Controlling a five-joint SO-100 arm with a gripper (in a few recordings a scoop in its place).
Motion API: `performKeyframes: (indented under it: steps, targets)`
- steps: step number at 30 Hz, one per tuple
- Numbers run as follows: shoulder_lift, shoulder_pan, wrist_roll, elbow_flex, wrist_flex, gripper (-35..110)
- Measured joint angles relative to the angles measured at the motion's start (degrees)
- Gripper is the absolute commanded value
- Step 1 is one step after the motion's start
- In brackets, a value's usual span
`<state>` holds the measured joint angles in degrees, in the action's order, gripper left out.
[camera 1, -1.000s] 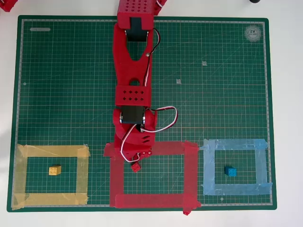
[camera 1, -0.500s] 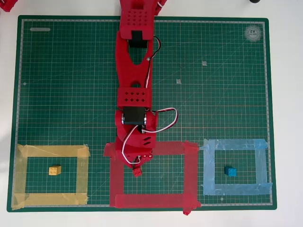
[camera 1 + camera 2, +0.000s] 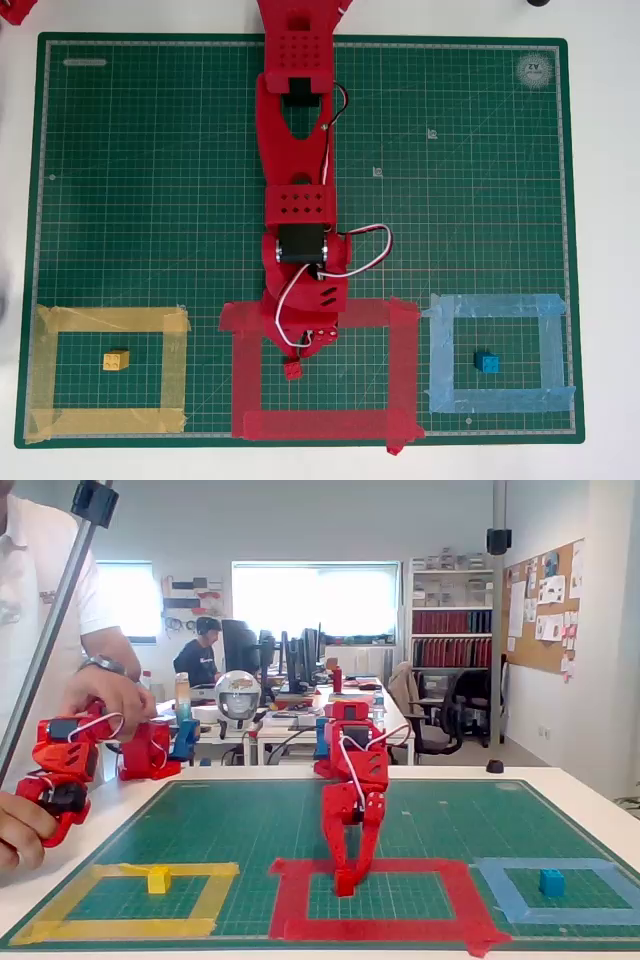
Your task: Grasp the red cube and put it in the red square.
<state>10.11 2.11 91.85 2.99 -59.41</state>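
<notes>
The red cube [image 3: 293,370] is at the tips of my red gripper [image 3: 298,361], which is shut behind it. Cube and fingertips are inside the red square [image 3: 402,370], in its upper left part, just past the top tape strip in the overhead view. In the fixed view the gripper [image 3: 345,877] points down at a slant, and the cube [image 3: 345,886] is on the mat inside the red square [image 3: 290,900]. The arm stretches from the mat's far edge down to the frame.
A yellow cube [image 3: 116,360] lies inside a yellow tape frame [image 3: 45,370] at the left. A blue cube [image 3: 488,362] lies inside a light blue tape frame [image 3: 550,360] at the right. All sit on a green cutting mat [image 3: 150,180].
The arm has reached farther towards the mat's near edge and slightly right. The red cube went with it, deeper into the red square.
</notes>
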Motion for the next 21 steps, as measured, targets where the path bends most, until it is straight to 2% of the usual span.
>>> performKeyframes:
  steps: [21]
  targets:
    - [1.5,0.8,-0.4,1.3,-1.8,0]
